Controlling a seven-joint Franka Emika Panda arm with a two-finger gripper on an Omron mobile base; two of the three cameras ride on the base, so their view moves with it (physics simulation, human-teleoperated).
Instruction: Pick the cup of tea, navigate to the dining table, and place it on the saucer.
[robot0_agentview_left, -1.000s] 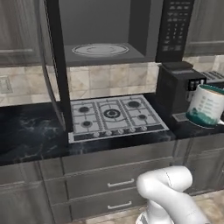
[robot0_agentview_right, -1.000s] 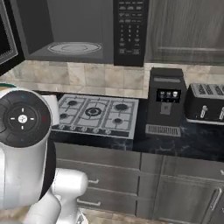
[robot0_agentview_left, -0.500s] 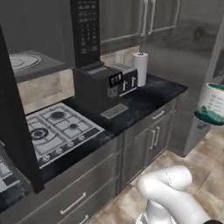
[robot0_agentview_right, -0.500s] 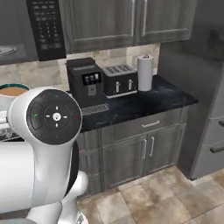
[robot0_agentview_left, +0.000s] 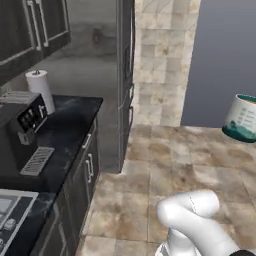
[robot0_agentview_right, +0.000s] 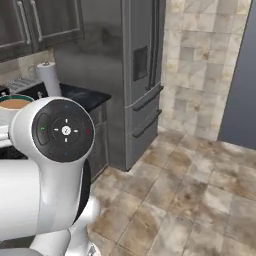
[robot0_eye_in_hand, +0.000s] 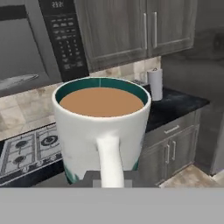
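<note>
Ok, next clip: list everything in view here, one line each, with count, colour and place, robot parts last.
cup of tea: 1, white with teal band, brown liquid, held up in front of the hand camera.
paper towel roll: 1, white, on the black counter's far end.
coffee machine: 1, black, on the counter.
toaster: 1, grey, behind the coffee machine.
fridge: 1, grey, beside the counter.
stove: 1, silver, under the microwave.
gripper: 1, dark, at the mug's base.

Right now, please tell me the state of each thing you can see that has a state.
Cup of tea: upright, full of light brown tea, lifted off the counter, handle facing the hand camera.
Hand: around the cup; fingers showing at its base.
Fridge: doors closed.
Cabinet doors: closed.
Paper towel roll: upright on the counter.
</note>
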